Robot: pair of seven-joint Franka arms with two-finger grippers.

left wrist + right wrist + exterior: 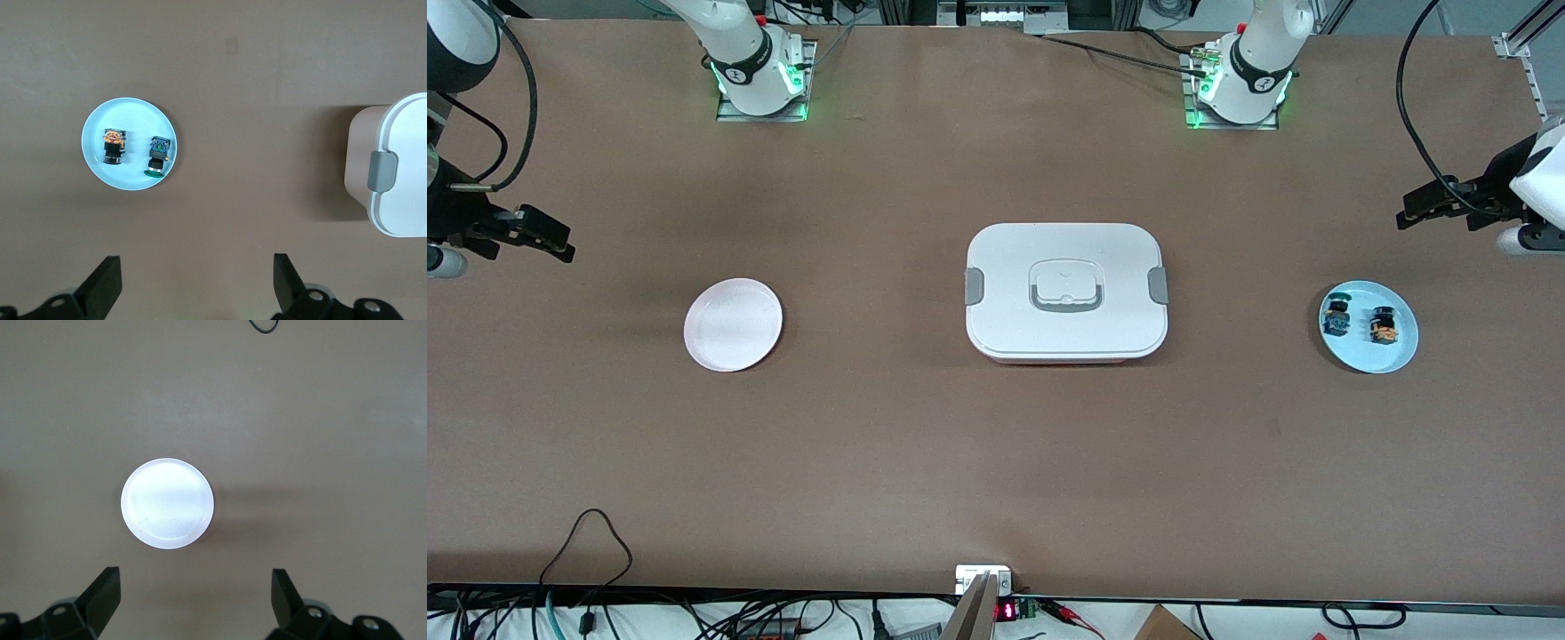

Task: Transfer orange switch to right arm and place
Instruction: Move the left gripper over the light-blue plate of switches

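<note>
The orange switch (pixel 1384 326) lies on a light blue plate (pixel 1396 356) toward the left arm's end of the table, beside a similar black part with blue-green detail (pixel 1336 316). In the left wrist view the orange switch (pixel 113 145) and the blue-green part (pixel 157 157) lie side by side on the plate (pixel 130 180). My left gripper (pixel 1414 206) (pixel 197 263) is open and empty, up over the table by the blue plate. My right gripper (pixel 560 242) (pixel 195 577) is open and empty, up over the table at the right arm's end.
A white plate (pixel 733 324) (pixel 167 503) lies bare toward the right arm's end. A white lidded box (pixel 1065 292) with grey latches stands mid-table; its end shows in the left wrist view (pixel 393 173). Cables run along the table's near edge.
</note>
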